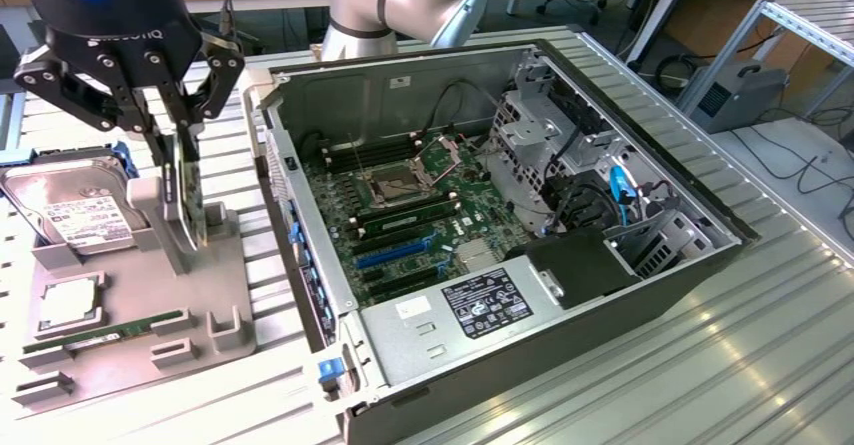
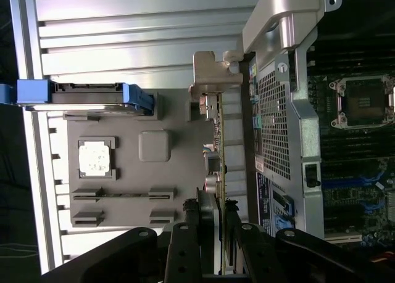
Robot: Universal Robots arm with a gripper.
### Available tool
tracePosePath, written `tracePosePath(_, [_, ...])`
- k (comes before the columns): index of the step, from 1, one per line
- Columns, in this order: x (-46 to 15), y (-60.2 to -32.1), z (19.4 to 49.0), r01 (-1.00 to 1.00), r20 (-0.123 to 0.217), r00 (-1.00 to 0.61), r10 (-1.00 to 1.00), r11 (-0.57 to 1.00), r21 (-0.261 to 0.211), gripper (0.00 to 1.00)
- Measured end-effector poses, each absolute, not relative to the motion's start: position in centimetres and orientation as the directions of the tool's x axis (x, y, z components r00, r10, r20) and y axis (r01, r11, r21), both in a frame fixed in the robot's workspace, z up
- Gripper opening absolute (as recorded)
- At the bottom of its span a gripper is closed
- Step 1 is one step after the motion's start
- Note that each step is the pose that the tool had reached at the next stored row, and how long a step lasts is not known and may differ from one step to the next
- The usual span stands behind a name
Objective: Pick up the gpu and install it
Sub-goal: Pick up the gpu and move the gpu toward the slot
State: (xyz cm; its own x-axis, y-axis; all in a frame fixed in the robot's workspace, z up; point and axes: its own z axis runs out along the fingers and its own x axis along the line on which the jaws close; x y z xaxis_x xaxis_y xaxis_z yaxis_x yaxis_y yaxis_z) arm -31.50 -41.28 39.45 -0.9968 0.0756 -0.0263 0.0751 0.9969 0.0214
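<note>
Now tool (image 1: 174, 153) points straight down, pinching gpu (image 1: 183, 205) top edge; card upright at grey holder (image 1: 127, 360).

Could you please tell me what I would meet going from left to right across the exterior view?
Boxy silver hard drive with white label → thin dark gpu card, upright, gripped by the black pincer → green motherboard → bright blue cable → grey boxy unit at the far right.
</note>
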Motion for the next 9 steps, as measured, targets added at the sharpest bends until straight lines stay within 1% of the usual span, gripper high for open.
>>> tracePosePath(9, [-31.5, -41.28, 39.76, 0.075, -0.026, -0.997, 0.076, 0.997, 0.021, 0.27])
